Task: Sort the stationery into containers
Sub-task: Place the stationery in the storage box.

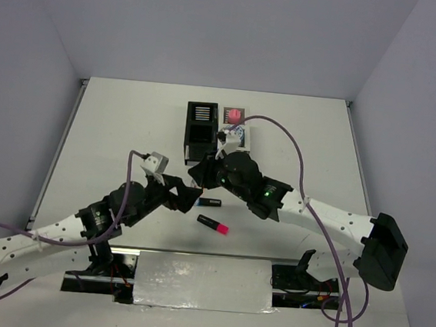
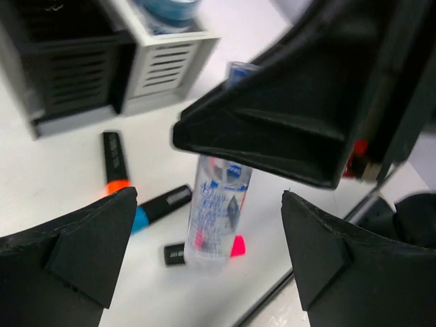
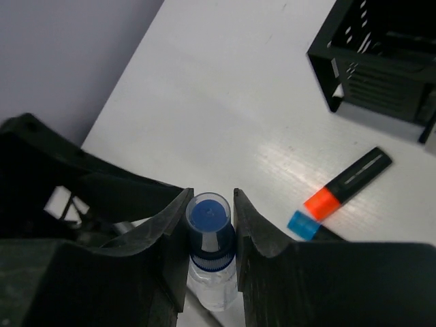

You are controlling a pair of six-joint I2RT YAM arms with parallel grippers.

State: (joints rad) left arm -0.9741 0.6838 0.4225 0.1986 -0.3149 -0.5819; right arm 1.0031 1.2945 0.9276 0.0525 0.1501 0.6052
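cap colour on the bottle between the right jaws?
Blue cap, on a clear bottle. It shows best in the right wrist view.

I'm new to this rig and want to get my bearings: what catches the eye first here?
The clear blue-capped bottle, upright in the middle: the right gripper clamps its cap while the left gripper stands wide open either side of it. Then the pink-ended highlighter lying loose nearer the arms, and the black organiser and white organiser side by side beyond.
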